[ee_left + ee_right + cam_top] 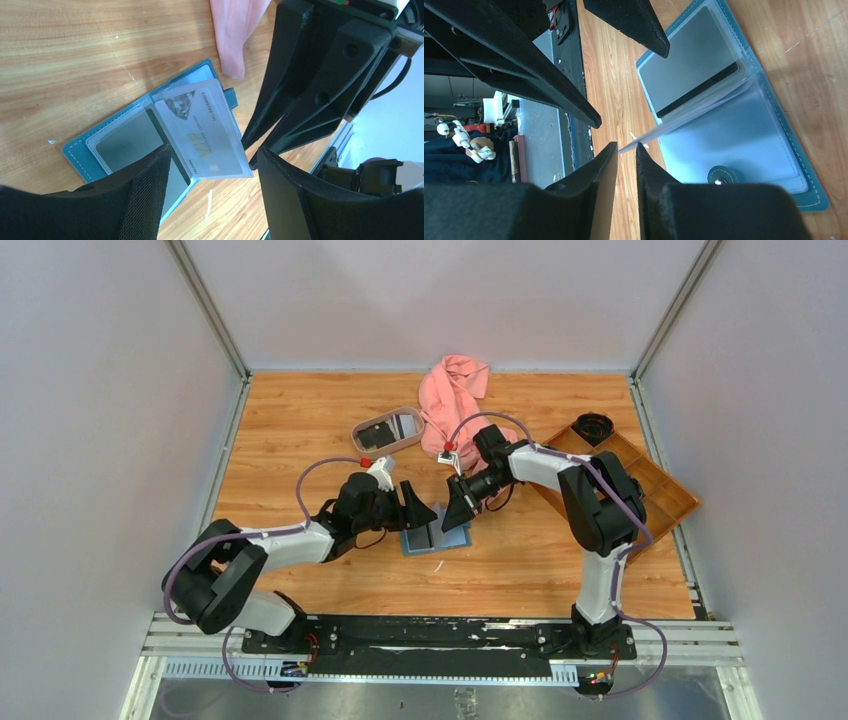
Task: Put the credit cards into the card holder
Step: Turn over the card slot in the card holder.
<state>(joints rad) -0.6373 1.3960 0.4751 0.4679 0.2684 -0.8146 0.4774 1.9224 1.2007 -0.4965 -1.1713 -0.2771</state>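
While its two black fingers stood wide apart with nothing between them, the left gripper (214, 155) hovered low over the open teal-blue bifold card holder (75, 152). One finger was above the holder's pocket and the other above the bare wood beside it. Facing it from the opposite side, the right gripper (626, 150) held its fingers almost together, with only a slim gap showing. The corner of a pale grey-white plastic card (200, 130) reached the mouth of that gap, but whether the fingers actually pinched it could not be told.

That card, printed with "VIP" and a diamond picture, rose at a tilt from the middle of the holder towards the right gripper, lifted clear of the lighter blue inner pocket beneath it. It sat inside a clear sleeve. In the holder's other half, a grey card with a black stripe (684, 65) lay flat behind a clear window. A round snap stud (721, 176) showed on the little tab at the holder's outer edge.

The holder lay spread flat on the light wooden table (300, 420), between the two grippers. Behind the right gripper sat a crumpled pink cloth (452, 400), and just left of the cloth was an oval beige tray (357, 433) whose contents were too small to tell apart. Well off to the right, a brown wooden compartment tray (670, 502) lay at an angle, with a round black object (593, 427) in its far corner.
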